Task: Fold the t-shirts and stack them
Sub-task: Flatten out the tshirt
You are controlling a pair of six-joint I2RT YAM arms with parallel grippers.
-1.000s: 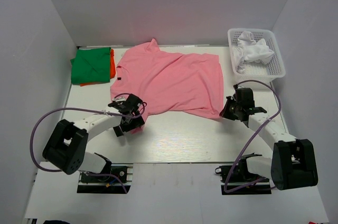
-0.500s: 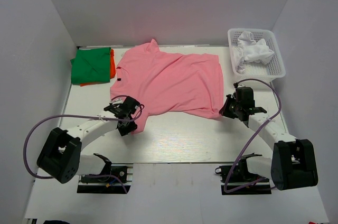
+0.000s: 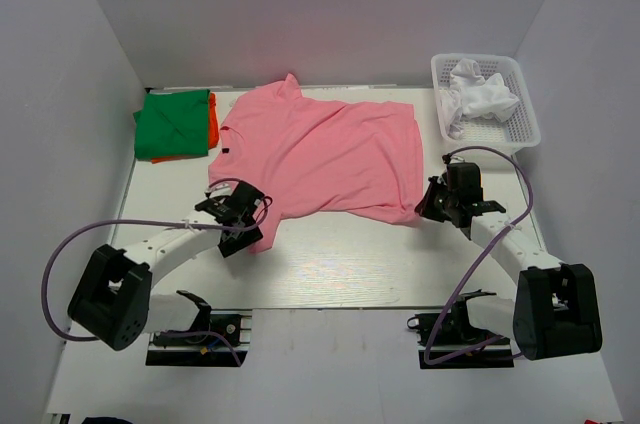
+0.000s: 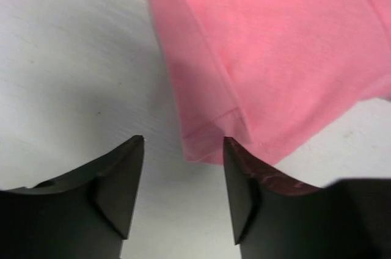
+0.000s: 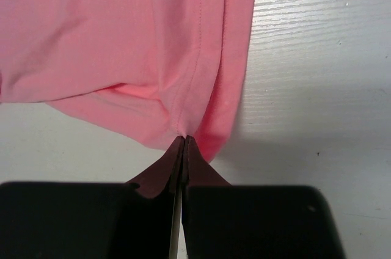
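Left arm: reaches low across the table from its base, forearm angled in toward the centre, wrist just above the surface. Left claw is wide, jaws apart on either side of the near-left corner of the pink t-shirt. The corner sits in the gap; the right-hand finger is at the cloth's edge, and whether it touches cannot be told.

Right arm: stretched forward along the right side, elbow low, wrist tipped down at the shirt's near-right corner. Right claw is closed, fingers pressed together, with a pinch of pink hem gathered at the tips. Cloth puckers toward the grip.

Pink t-shirt: spread mostly flat in the middle of the table, collar toward the far-left, lower hem toward the right.

Surface: white wood-grain table, a few small specks. Far-left corner holds a folded green t-shirt lying on an orange one, whose edge shows at the right. Far-right corner holds a white mesh basket with crumpled white cloth inside.

Room: plain white walls close in on three sides.
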